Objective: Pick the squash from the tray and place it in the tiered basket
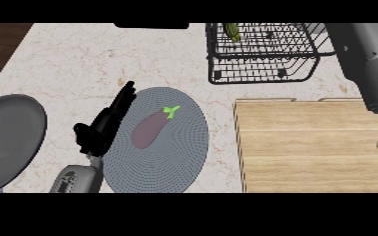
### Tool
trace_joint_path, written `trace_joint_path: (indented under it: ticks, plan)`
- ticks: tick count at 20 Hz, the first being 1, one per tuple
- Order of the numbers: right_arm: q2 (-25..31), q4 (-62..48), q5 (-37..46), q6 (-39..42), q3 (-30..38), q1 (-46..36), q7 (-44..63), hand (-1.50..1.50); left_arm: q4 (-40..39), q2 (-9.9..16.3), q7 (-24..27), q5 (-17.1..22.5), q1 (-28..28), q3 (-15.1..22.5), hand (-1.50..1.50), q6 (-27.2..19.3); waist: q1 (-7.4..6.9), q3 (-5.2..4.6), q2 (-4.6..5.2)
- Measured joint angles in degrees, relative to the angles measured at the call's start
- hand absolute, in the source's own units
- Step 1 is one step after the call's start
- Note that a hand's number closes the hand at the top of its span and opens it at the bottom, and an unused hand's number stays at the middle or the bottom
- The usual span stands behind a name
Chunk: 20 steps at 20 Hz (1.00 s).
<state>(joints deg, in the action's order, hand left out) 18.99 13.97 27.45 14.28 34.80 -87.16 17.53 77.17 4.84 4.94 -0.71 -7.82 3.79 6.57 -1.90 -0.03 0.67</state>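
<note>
Pale marble counter [88, 55], dark floor [11, 40]

Counter [88, 55]: pale marbled top, filling most of the head view
Left hand [100, 127]: black, fingers straight, lying along the left rim of the mat; grey forearm below it at the lower edge
Mat [173, 165]: round, blue-grey, ribbed; lies left of the wooden tray
Eggplant [151, 127]: purple with a green stem; lies on the mat just right of the left hand; touching or not cannot be told
Wooden tray [310, 150]: light wood, at the right
Tiered basket [262, 55]: black wire, at the top; a green squash [232, 31] lies inside
Grey plate [18, 135]: at the left edge
Right arm [358, 55]: grey forearm at the right edge; its hand does not show
</note>
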Motion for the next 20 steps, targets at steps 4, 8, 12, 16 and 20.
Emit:
trace_joint_path:
  ticks: [4, 8, 12, 16, 20]
  plan:
    - [3.4, 2.8, 1.5, -8.3, -0.4, 1.9, -1.5, -1.5, 0.2, 0.1, -0.2, 0.2, -0.3, -0.3, 0.0, 0.1, -0.01, -0.01, 0.15]
    - [8.4, 4.9, 1.4, -13.9, 0.8, 3.9, -3.5, -1.5, 0.0, 0.6, -0.1, 0.4, -0.5, -0.7, 0.0, 0.6, 0.07, 0.03, 0.25]
    - [14.0, 5.9, -1.7, -14.7, 4.6, 7.2, -8.3, -1.5, -0.3, 0.8, 0.3, 0.5, -0.3, -1.0, 0.0, 0.8, 0.1, 0.09, 0.34]
    - [21.2, 4.9, -5.0, -10.7, 8.3, 10.7, -12.1, -1.5, 0.3, 0.5, 0.0, 0.2, -0.5, -0.7, 0.0, 0.5, -0.07, 0.15, 0.48]
    - [28.6, 3.0, -6.9, -4.4, 10.3, 14.4, -14.4, -1.5, 0.6, 0.2, -0.4, 0.1, -0.6, -0.5, 0.0, 0.3, -0.19, 0.21, 0.6]
